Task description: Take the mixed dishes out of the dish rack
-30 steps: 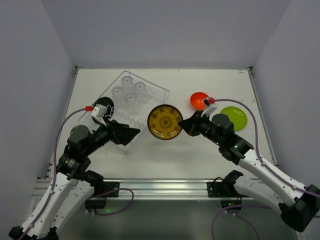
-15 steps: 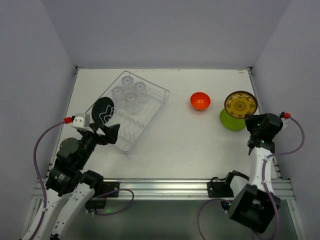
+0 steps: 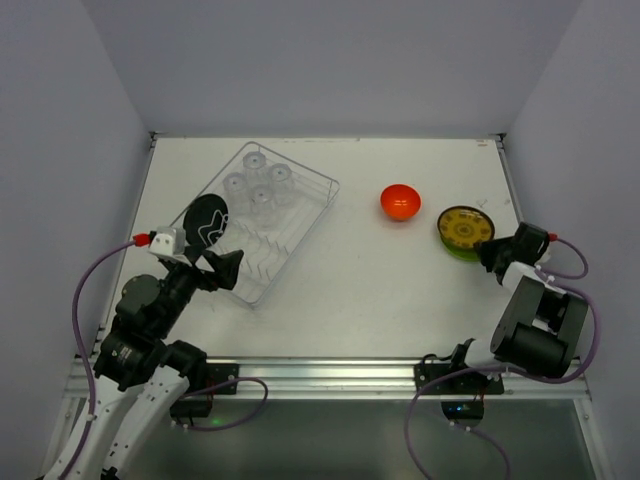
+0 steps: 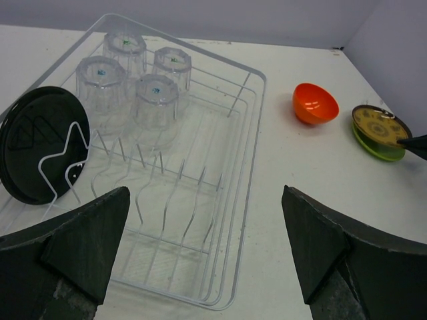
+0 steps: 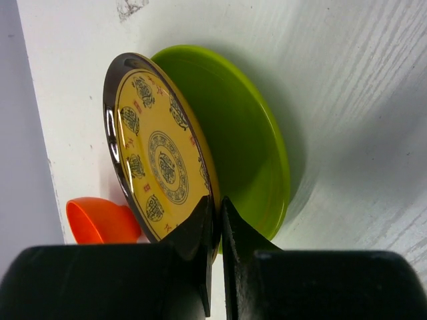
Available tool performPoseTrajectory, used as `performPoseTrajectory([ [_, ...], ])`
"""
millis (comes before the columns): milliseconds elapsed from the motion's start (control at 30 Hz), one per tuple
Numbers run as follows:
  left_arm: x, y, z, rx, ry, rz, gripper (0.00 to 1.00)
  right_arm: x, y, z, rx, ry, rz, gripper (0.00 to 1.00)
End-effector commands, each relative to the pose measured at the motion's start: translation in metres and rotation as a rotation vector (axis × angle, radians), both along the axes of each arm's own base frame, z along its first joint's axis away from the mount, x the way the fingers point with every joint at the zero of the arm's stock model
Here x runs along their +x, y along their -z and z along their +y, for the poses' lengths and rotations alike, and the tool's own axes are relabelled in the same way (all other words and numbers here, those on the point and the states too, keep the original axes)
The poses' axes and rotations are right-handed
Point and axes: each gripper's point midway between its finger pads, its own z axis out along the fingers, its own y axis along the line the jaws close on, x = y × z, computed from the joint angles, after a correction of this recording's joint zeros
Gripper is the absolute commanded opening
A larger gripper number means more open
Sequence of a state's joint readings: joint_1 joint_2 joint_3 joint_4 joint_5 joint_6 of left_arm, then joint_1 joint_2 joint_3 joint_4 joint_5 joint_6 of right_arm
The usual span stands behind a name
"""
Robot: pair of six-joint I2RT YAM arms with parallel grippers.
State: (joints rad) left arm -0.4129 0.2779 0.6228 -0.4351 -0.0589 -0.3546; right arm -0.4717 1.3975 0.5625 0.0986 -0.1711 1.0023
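The dish rack (image 3: 300,240) lies at the left, also in the left wrist view (image 4: 248,173). In it stand several clear tumblers (image 3: 258,186) (image 4: 155,107), upside down, and a black plate (image 3: 205,222) (image 4: 40,143) upright in the tines. The orange bowl (image 3: 400,201) (image 4: 315,103) sits on the table. My left gripper (image 3: 225,270) (image 4: 207,253) is open and empty over the rack's near corner. My right gripper (image 3: 487,250) (image 5: 218,207) is shut on the rim of a yellow patterned plate (image 3: 466,226) (image 5: 160,160), held tilted over a green plate (image 3: 452,246) (image 5: 247,140).
The table's right edge and the side wall run close behind the right gripper. The orange bowl (image 5: 100,220) sits just left of the two plates. The yellow plate (image 4: 380,123) and green plate (image 4: 377,145) show at the far right of the left wrist view.
My right arm has carried the yellow plate from the table's middle to the far right and lowered it over the green plate. My left arm has drawn back from the rack.
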Motion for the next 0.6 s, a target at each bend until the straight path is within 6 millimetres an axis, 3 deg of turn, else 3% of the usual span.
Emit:
performPoseTrajectory([
  [0, 0.004, -0.006, -0.004, 0.011, 0.019, -0.033, 1.00, 0.012, -0.022, -0.015, -0.067, 0.047, -0.092, 0.00],
  [567, 0.012, 0.006, 0.001, 0.026, -0.032, 0.022, 1.00, -0.005, -0.018, -0.020, -0.105, 0.068, -0.040, 0.04],
])
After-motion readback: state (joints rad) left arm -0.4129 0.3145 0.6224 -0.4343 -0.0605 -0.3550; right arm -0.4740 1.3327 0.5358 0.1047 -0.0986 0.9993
